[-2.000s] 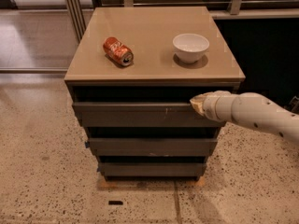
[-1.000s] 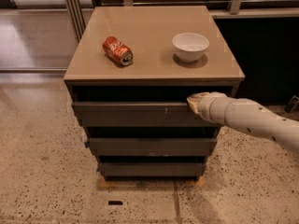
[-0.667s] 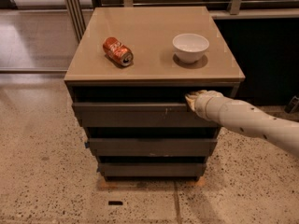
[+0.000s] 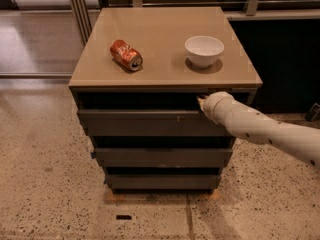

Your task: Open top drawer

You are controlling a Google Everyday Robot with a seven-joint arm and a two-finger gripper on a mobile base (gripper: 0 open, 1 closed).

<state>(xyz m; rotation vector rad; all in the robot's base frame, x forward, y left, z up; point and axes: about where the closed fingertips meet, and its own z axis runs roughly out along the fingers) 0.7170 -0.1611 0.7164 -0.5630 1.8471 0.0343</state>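
The bench [image 4: 160, 29] is a squat cabinet with a tan top and three dark drawer fronts stacked beneath it, standing on a speckled floor [image 4: 45, 194]. The top drawer [image 4: 145, 123] lies directly under the bench top, its flat grey-brown front spanning nearly the bench's whole width, with a small pale mark near its middle. A dark band of shadow shows between the bench top's front edge and the upper edge of this front, and nothing inside it can be made out. The pincer [image 4: 201, 104] sits right of the middle of that band, just below the bench top's front edge and at the upper edge of the top drawer's front. Only its pale tip shows past the rounded wrist, and it is pressed together, but whether it touches the front cannot be told. The cream arm [image 4: 260, 129] reaches in from the right of the bench, sloping up to the left and crossing the right end of the top drawer. The middle drawer [image 4: 162, 157] and bottom drawer [image 4: 162, 181] sit below, each with a dark gap above it. On the bench top, a red can [image 4: 126, 55] lies on its side left of centre, and a white bowl [image 4: 204, 51] stands upright right of centre, well apart from the can.
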